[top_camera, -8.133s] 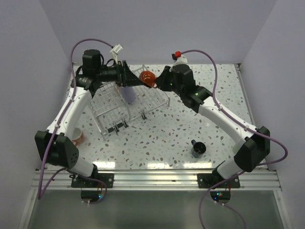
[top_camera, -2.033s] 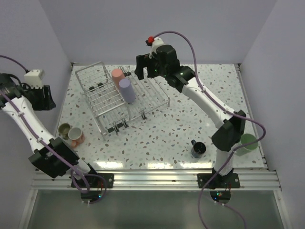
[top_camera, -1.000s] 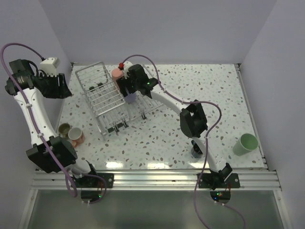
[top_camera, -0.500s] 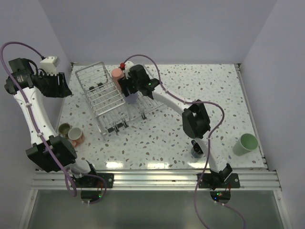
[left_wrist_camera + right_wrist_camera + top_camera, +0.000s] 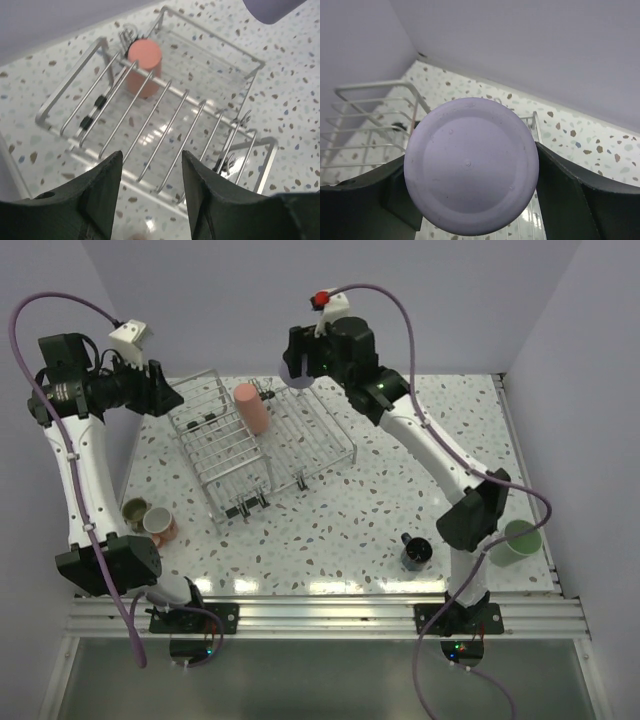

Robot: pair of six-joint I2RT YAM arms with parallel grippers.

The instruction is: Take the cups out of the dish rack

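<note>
The lavender cup (image 5: 298, 373) hangs in the air above the back edge of the dish rack (image 5: 330, 443), with my right gripper (image 5: 300, 365) shut on it. In the right wrist view its round base (image 5: 471, 165) fills the space between my fingers (image 5: 555, 185). A pink cup (image 5: 250, 408) stands upside down in the rack's back section and shows in the left wrist view (image 5: 144, 67). My left gripper (image 5: 168, 397) hovers open and empty by the rack's left end, looking down on the rack (image 5: 170, 125).
A mint-green cup (image 5: 523, 538) stands at the right edge, partly behind my right arm's elbow. A dark cup (image 5: 416, 552) sits front right. A beige cup (image 5: 135, 510) and a salmon cup (image 5: 160, 525) stand front left. Walls close in at the back and both sides.
My right gripper has lifted the lavender cup up out of the rack toward the back. The left arm has swung right and up, closer to the rack's left end.
</note>
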